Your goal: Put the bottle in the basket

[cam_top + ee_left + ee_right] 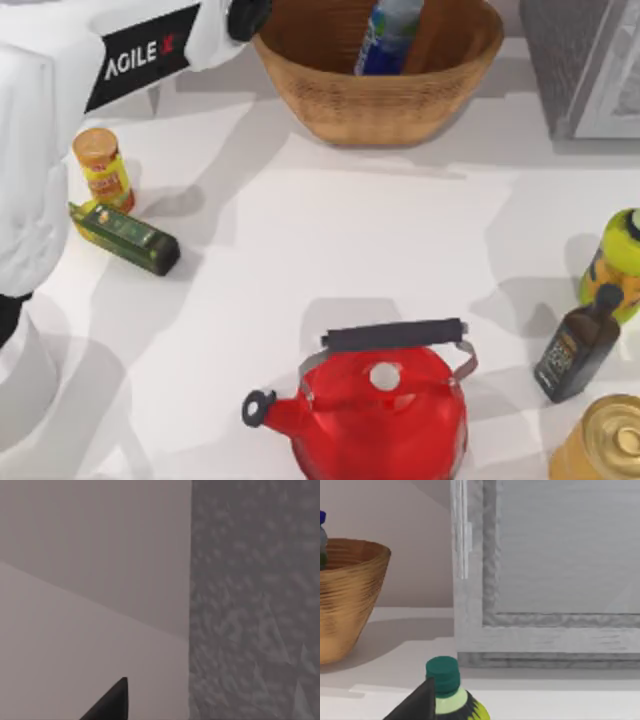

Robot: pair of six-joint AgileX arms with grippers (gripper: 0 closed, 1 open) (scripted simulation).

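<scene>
The bottle [385, 38], clear with a blue lower part, rests inside the woven basket [380, 105] at the back middle of the table, leaning against its inner wall. In the right wrist view the basket [347, 605] has the bottle's blue cap [322, 517] poking above its rim. My left arm [140, 50] reaches from the top left towards the basket's left rim. A dark tip of my left gripper [116, 700] shows before a bare wall and a grey textured panel, with nothing in it. My right gripper [420, 702] sits low at the table's right.
A red kettle [375, 410] stands front middle. An orange-capped jar [102, 165] and a lying green bottle [125, 238] are at the left. At the right stand a yellow-green bottle [618, 262], a dark bottle [580, 345] and a golden jar [610, 445]. A grey cabinet [590, 60] fills the back right.
</scene>
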